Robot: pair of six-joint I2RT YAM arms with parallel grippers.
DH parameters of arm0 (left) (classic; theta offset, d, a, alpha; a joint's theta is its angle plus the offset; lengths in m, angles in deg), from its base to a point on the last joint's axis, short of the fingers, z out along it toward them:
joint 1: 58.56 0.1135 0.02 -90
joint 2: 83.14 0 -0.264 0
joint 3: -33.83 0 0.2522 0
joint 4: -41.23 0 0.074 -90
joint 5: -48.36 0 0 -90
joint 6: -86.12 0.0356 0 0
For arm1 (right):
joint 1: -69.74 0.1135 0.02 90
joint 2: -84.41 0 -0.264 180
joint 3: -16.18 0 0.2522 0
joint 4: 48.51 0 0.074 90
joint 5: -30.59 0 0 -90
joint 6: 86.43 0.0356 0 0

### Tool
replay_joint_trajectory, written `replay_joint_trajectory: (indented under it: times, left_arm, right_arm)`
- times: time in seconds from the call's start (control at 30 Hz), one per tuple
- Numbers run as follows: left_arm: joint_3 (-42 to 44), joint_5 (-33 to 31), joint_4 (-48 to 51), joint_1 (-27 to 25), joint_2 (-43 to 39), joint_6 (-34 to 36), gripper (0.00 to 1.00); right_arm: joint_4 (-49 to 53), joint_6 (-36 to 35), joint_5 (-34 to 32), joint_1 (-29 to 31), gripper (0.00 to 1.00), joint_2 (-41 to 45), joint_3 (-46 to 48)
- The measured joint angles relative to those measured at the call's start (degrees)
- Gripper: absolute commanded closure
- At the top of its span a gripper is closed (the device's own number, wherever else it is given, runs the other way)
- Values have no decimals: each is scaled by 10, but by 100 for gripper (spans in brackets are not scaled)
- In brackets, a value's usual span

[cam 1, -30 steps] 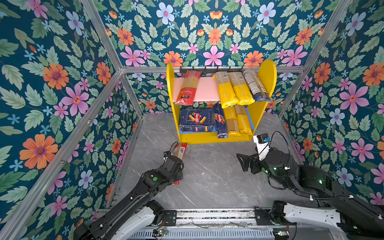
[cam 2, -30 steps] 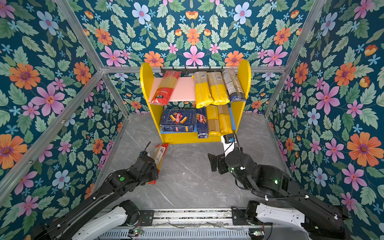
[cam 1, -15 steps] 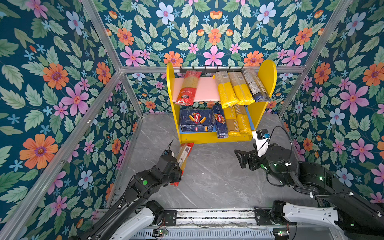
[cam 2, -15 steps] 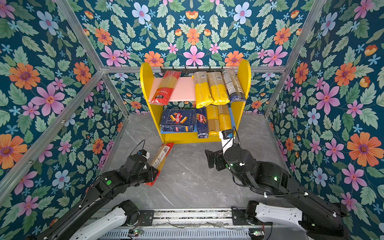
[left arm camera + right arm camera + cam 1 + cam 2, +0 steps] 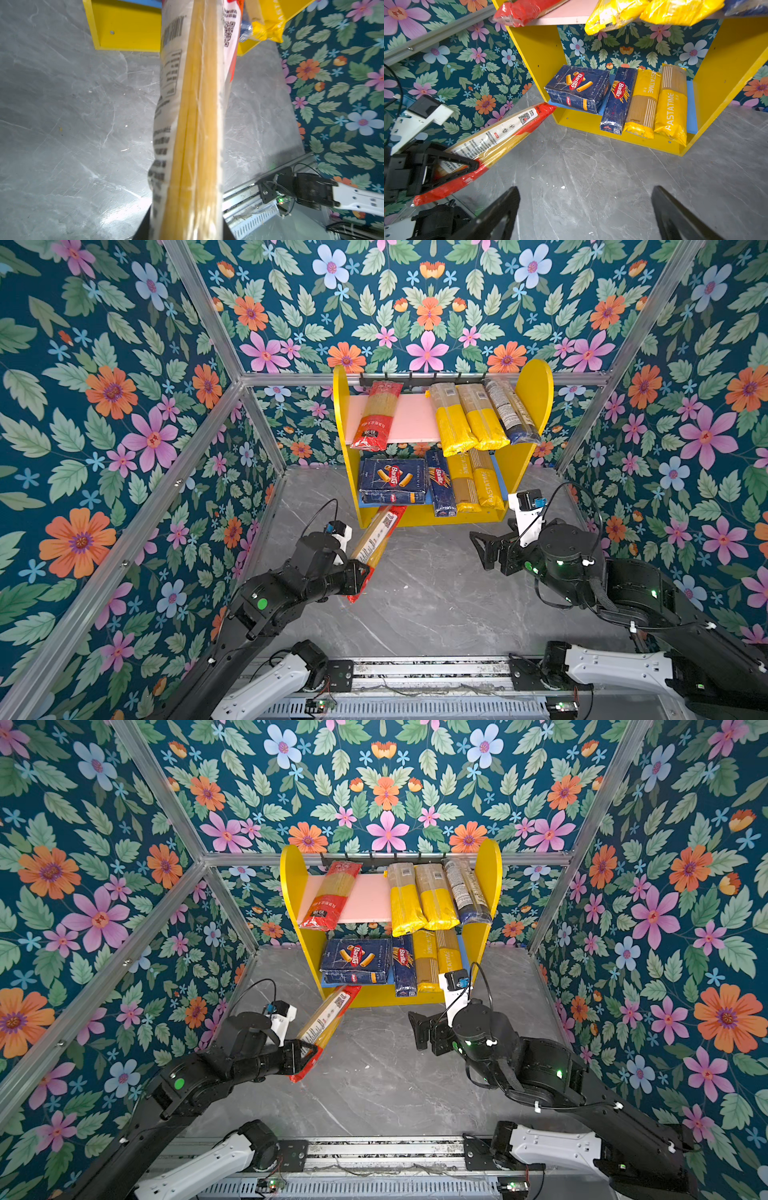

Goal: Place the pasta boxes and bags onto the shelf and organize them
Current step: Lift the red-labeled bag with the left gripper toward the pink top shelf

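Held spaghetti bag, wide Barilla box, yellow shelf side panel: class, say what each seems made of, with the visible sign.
Held spaghetti bag: thin glossy plastic film; clear middle shows strands, with glare.
Wide Barilla box: likely printed card; squared edges, creased whitish scuffs.
Yellow shelf side panel: smooth painted or laminated board, probably wood composite; flat, with drilled holes.

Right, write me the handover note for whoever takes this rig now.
Left gripper: shut on the held red-ended bag, tilted, far end at the shelf's lower front corner.
Right gripper: open, empty, above the tabletop.
Done: lower board has both Barilla boxes and two PASTATIME bags; upper board has a second red-ended bag, two yellow bags, the clear bag.
Left: shelve the held bag.
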State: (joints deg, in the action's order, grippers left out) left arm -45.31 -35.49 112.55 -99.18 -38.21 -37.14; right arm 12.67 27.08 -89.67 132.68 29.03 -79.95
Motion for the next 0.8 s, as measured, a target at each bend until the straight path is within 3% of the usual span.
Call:
replay_joint_trajectory:
  times: [0.23, 0.5, 0.8]
  left_arm:
    - [-112, 28, 25, 0, 31, 26, 100]
    - [-183, 65, 30, 0, 70, 35, 100]
    - [-311, 90, 18, 0, 154, 46, 100]
  right_arm:
    - [0, -16, -8, 0, 1, -4, -9]
    - [0, -30, -17, 0, 1, 6, -10]
    - [-2, -54, -24, 0, 1, 18, -11]
